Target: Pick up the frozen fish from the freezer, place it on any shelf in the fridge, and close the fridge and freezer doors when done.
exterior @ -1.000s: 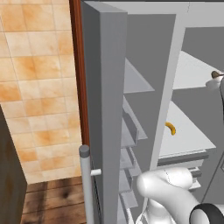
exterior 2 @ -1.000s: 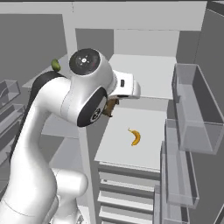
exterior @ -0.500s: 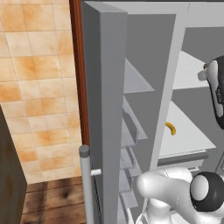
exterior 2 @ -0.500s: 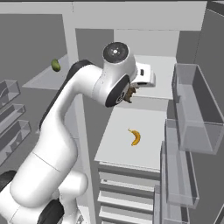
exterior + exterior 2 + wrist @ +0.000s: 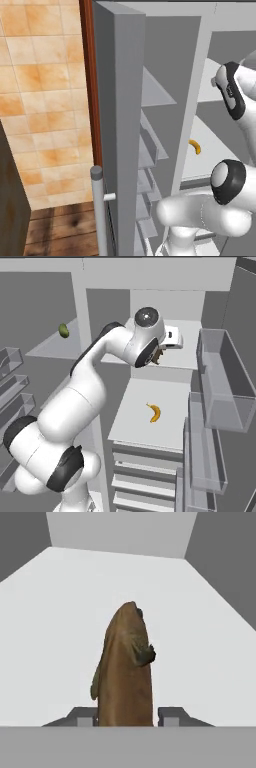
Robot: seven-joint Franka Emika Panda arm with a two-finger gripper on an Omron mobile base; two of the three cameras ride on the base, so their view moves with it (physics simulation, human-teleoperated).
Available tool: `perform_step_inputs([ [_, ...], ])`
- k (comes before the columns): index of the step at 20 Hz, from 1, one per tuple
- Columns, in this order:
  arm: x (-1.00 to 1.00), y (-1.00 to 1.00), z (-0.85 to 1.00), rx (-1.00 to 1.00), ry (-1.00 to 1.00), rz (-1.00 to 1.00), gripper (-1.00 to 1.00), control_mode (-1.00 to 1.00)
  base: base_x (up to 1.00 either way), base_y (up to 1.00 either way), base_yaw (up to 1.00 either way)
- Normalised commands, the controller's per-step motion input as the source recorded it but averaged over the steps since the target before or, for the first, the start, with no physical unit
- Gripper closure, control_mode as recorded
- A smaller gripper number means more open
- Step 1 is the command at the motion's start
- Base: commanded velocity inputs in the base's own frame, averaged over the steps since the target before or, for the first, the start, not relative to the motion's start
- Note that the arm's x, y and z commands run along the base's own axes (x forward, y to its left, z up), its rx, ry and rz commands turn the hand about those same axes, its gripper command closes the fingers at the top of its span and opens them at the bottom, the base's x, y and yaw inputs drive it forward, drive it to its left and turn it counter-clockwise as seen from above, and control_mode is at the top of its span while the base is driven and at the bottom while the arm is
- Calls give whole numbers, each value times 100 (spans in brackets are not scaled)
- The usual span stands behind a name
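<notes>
— Brown frozen fish (image 5: 125,667) is sitting clamped in the pincer (image 5: 125,716), and the arm is now reaching further in than a second ago, carrying the fish over the upper fridge shelf (image 5: 187,356).

— So placing is coming next?

— Probably; the fish is hanging above that white shelf, not yet resting. A banana (image 5: 155,412) is lying on the shelf below, well apart. The door bins (image 5: 220,381) are crowding the right side, and both doors are standing open.
</notes>
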Motion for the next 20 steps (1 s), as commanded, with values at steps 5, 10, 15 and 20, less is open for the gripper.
perform_step_inputs([
  [5,58,0,-9,0,-6,0,-100,-100,0,0,0],
  [10,-68,0,30,1,-7,-3,-100,-100,0,0,0],
  [15,-100,1,62,8,-14,-8,-100,-100,0,0,0],
  [20,-100,0,31,3,13,-11,-100,-100,0,0,0],
])
